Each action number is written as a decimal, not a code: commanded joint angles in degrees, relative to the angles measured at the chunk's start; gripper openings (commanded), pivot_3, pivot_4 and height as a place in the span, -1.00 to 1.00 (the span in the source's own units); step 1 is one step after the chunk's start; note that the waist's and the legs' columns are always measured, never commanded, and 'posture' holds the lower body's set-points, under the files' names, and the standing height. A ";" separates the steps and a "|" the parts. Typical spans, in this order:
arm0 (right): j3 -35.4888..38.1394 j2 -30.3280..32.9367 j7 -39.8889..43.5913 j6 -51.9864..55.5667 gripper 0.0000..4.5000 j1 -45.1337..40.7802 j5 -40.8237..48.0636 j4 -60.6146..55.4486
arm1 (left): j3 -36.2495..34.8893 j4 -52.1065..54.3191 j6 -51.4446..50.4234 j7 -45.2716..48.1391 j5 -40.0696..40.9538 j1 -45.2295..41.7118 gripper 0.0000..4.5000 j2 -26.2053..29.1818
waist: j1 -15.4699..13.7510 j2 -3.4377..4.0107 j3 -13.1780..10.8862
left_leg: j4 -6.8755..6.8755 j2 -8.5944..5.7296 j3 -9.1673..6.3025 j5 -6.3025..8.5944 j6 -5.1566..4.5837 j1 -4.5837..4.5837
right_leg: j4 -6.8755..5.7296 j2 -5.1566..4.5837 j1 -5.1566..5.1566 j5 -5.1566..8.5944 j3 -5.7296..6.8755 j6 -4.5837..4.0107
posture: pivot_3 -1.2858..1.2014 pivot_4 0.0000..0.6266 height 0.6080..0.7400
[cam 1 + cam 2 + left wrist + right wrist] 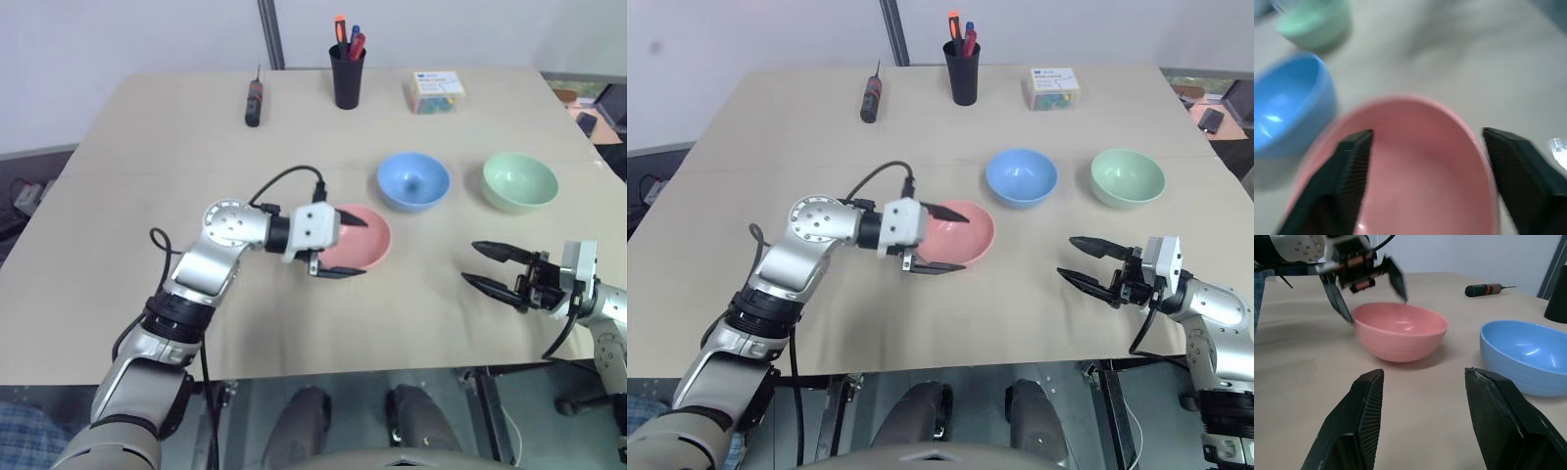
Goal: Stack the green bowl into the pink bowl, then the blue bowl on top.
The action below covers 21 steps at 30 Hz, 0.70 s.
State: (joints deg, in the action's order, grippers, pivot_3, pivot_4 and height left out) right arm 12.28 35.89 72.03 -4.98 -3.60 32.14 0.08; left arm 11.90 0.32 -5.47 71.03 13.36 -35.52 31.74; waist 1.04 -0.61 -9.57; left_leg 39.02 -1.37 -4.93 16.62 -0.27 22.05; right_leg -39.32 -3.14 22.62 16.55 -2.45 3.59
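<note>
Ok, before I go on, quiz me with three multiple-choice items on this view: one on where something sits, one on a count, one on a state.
1. Which bowl stands between the other two on the table?
A. the green bowl
B. the blue bowl
C. the pink bowl

2. How many bowls are stacked inside another?
A. none
B. one
C. two

3. How does the left gripper stand?
A. shut on the blue bowl
B. shut, away from every bowl
C. open, one finger over the pink bowl and one beside it

Answers:
1. B: the blue bowl sits between the pink bowl and the green bowl.
2. A: all three stand apart on the table, each empty.
3. C: the left gripper has its fingers spread at the pink bowl's near rim, closed on nothing. The right gripper is open too, off to the side.
</note>
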 commanded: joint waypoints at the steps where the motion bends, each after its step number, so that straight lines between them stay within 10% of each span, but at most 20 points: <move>1: 1.44 1.35 0.40 0.02 0.23 -1.27 0.74 -0.46 | -7.91 2.37 -3.35 0.63 9.96 3.10 0.96 0.64 | 0.20 0.01 0.01 | 0.00 0.01 0.02 0.00 0.00 -0.02 | -0.03 0.00 0.00 0.00 -0.02 0.00 | 0.03 -0.52 1.00; 21: -8.44 11.04 -20.92 -4.67 0.23 -37.35 -29.98 41.84 | -34.30 -4.46 -11.09 9.16 30.93 20.45 0.96 9.77 | 1.45 0.14 -0.12 | 0.10 0.02 0.24 -0.01 0.02 -0.10 | -0.33 -0.01 0.13 0.01 -0.22 -0.02 | 0.03 -0.52 1.00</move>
State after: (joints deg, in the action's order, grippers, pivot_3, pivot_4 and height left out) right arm 4.86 45.92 53.32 -6.47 -36.65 5.23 37.18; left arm -20.07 -5.29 -16.48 77.42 42.36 -16.25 39.78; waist 2.49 -0.47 -9.69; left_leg 39.11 -1.37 -4.71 16.62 -0.26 21.96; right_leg -39.65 -3.16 22.76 16.56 -2.65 3.57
